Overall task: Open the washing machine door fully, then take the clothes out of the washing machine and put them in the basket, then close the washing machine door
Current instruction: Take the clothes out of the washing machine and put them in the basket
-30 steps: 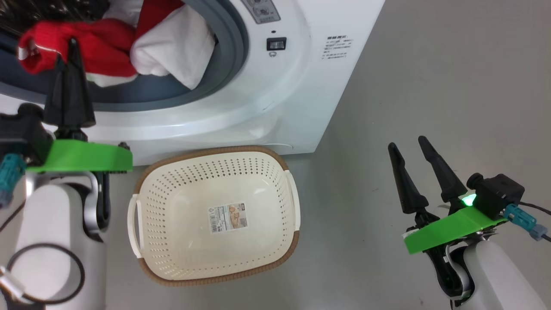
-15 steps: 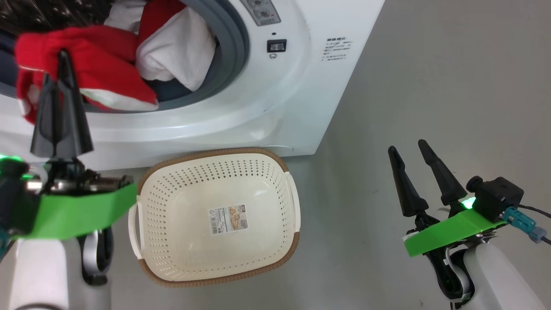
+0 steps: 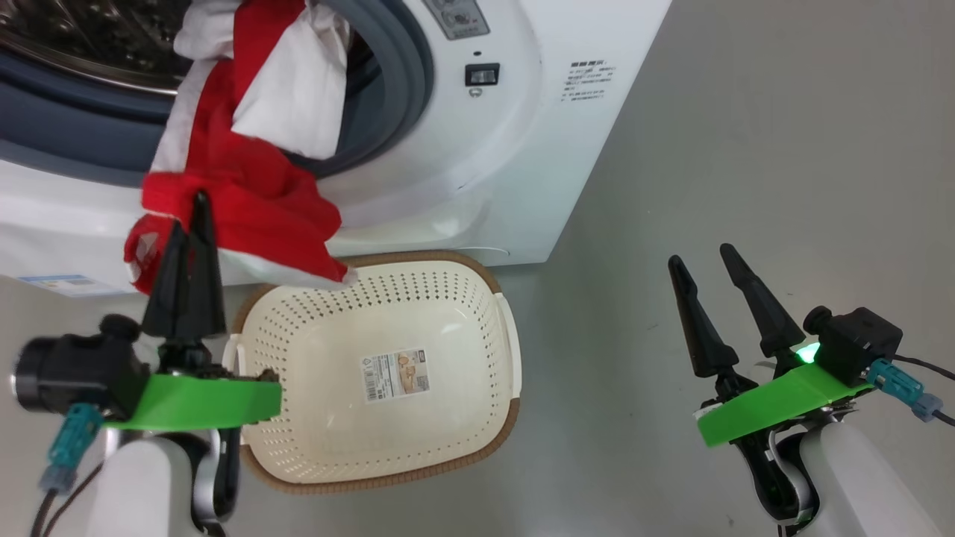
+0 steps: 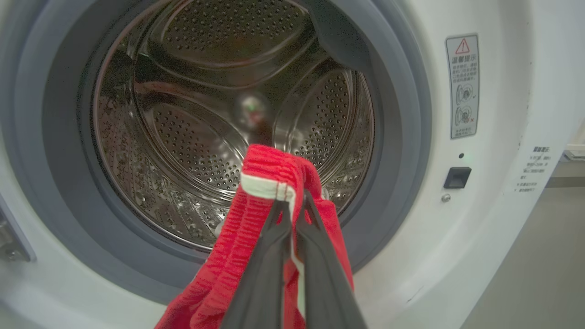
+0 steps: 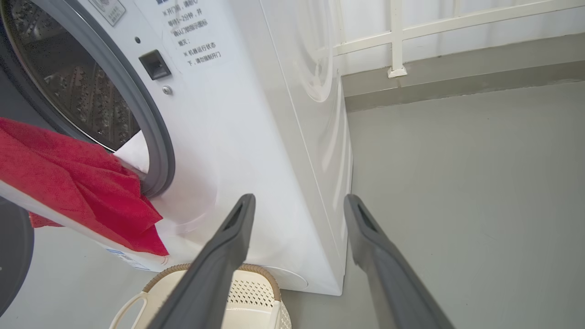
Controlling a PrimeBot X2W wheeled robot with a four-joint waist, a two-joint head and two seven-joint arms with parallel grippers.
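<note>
My left gripper point(image 3: 198, 198) is shut on the clothes point(image 3: 246, 201), a red and white garment. The garment stretches from the drum mouth down over the washing machine point(image 3: 537, 112) front, and its lower corner hangs above the basket point(image 3: 462, 418) at its far left rim. In the left wrist view the fingertips point(image 4: 292, 197) pinch a red fold with white trim point(image 4: 256, 219) before the steel drum point(image 4: 205, 114). My right gripper point(image 3: 701, 255) stands open with nothing in it over the floor, right of the basket. The washing machine door is open; the opening is uncovered.
Grey floor point(image 3: 746, 149) spreads to the right of the machine. The cream basket point(image 5: 256, 292) sits on the floor against the machine's front. A white railing point(image 5: 397, 41) runs along the wall behind. A blue sticker point(image 3: 67, 283) marks the machine's lower corner.
My left gripper has drawn back and down from the drum mouth with the red garment, pulling it out over the front lip toward the basket. The right arm has stayed put.
</note>
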